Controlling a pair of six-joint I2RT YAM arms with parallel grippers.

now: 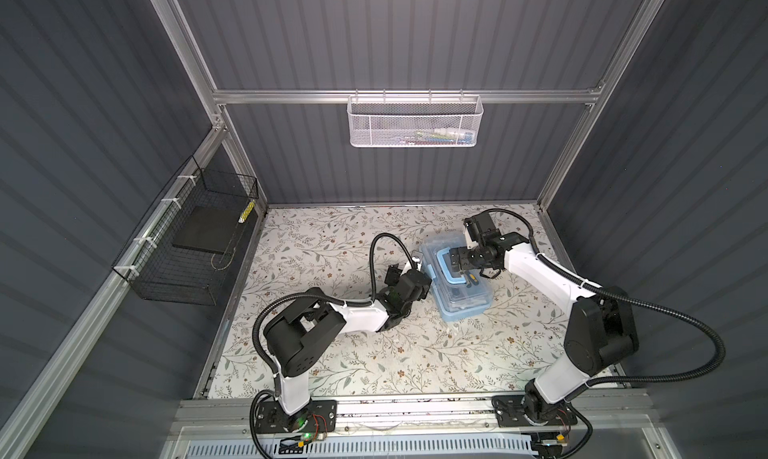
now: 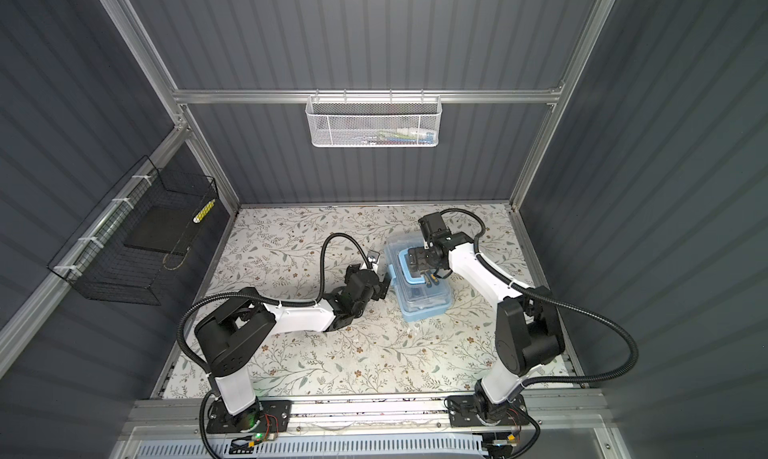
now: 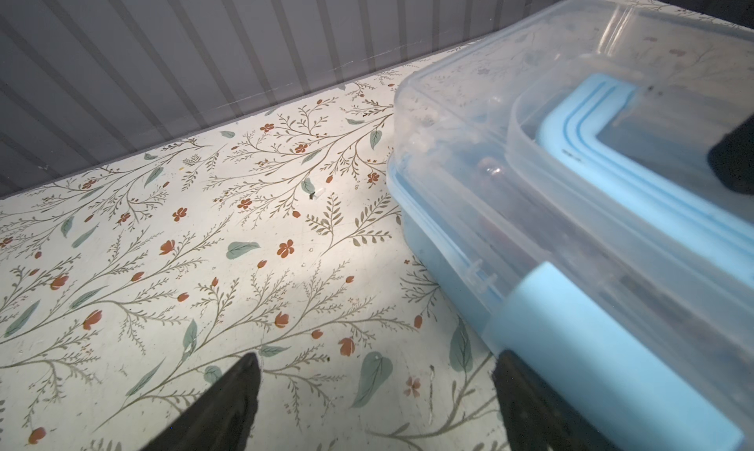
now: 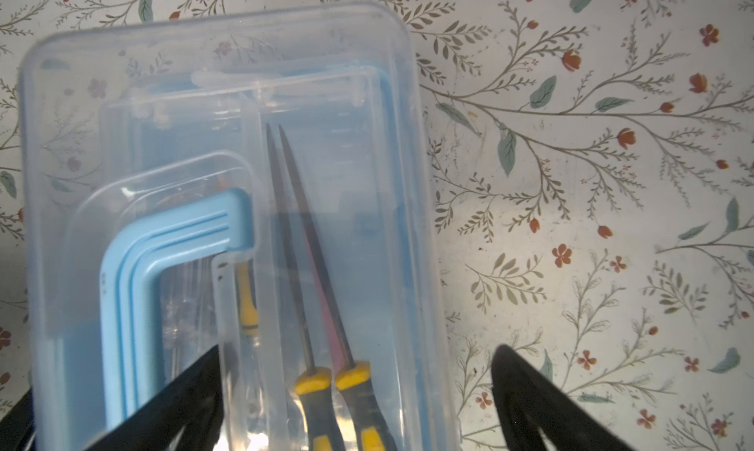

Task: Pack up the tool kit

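Observation:
The tool kit (image 1: pixel 461 299) (image 2: pixel 424 301) is a light blue box with a clear lid lying on it, on the floral table right of centre. Its blue handle (image 4: pixel 134 265) lies flat in the lid. Two thin pointed tools with yellow and black handles (image 4: pixel 310 306) show through the lid. My left gripper (image 3: pixel 375 387) (image 1: pixel 426 284) is open, low beside the box's left side, with one finger next to the blue latch (image 3: pixel 571 326). My right gripper (image 4: pixel 359 371) (image 1: pixel 457 258) hangs open above the box; one finger is over the lid, the other over the table.
A white mesh basket (image 1: pixel 413 120) with small items hangs on the back wall. On the left wall hangs a black wire basket (image 1: pixel 187 245) with a dark pad and a yellow item in it. Aluminium frame posts edge the floral table (image 1: pixel 332 353).

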